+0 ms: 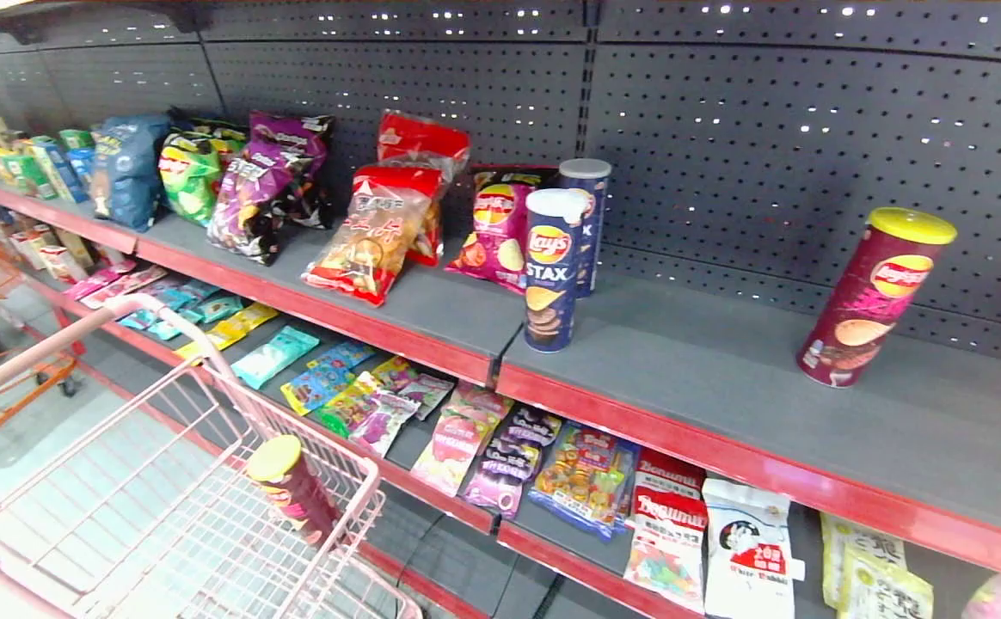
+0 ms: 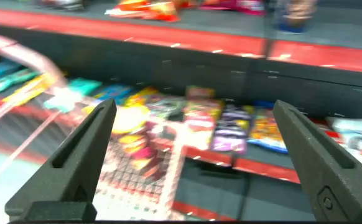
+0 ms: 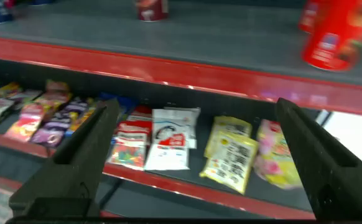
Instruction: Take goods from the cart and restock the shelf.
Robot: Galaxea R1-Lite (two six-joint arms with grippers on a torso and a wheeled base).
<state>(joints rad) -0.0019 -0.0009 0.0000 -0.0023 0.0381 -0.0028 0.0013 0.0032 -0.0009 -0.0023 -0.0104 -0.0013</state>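
The jaws of the left gripper (image 2: 194, 106) and right gripper (image 3: 196, 102) are spread wide, nothing held. One can (image 1: 290, 486) stands in the cart (image 1: 79, 337), in the corner nearest the shelf (image 1: 724, 378). It is best gripped round the middle and kept upright.
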